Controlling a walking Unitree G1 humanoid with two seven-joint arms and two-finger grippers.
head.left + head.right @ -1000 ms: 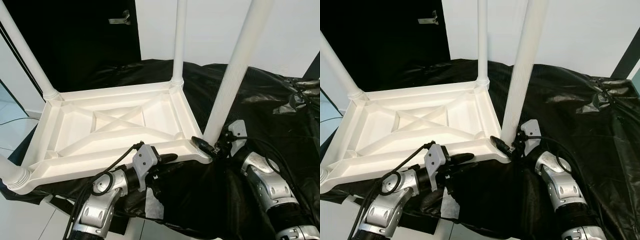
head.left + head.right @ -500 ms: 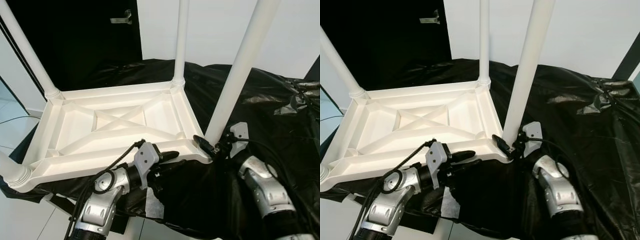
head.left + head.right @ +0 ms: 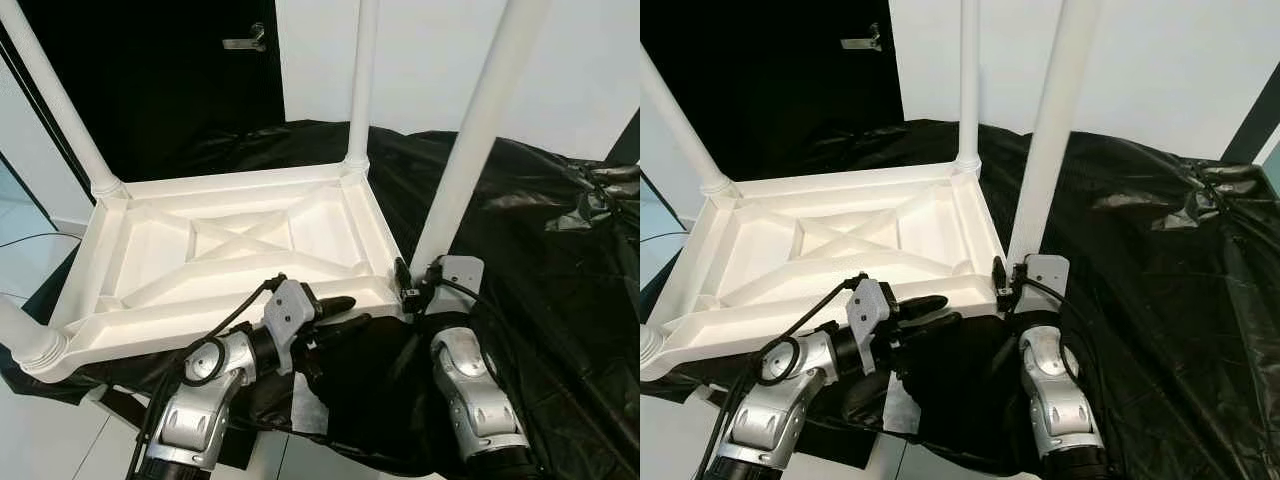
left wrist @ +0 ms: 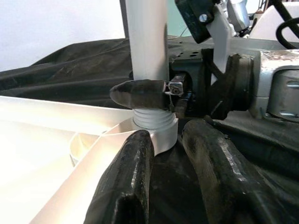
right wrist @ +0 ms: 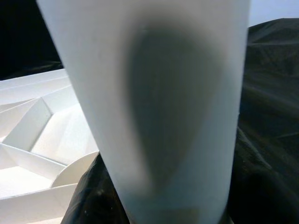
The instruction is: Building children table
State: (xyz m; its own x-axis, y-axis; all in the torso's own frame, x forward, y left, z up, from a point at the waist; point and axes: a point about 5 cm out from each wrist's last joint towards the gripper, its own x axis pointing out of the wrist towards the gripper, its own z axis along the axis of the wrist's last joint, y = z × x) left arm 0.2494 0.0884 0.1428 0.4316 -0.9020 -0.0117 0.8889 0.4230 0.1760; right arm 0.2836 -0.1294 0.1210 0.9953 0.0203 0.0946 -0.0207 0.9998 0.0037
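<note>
The white plastic children's table lies upside down on a surface draped in black sheet, its ribbed underside facing up at me. I judge it light, hollow and stiff, but smooth enough to slip, so the best hold is low on a leg, close to the socket where the plastic is thickest and the leverage short.

My right jaws are clamped on the near right leg just above its threaded base, which sits in the corner socket; in the left wrist view one black finger wraps the front of the tube. My left jaws stand apart, fingers pointing along the near rim of the tabletop toward that same corner, one finger at the rim edge, holding nothing.

I count four legs: the near right one in my grip, the far right leg, the far left leg and the near left leg, all upright in their corners. There is one tabletop. Threads show at the gripped leg's base, so I judge it not fully screwed home.
</note>
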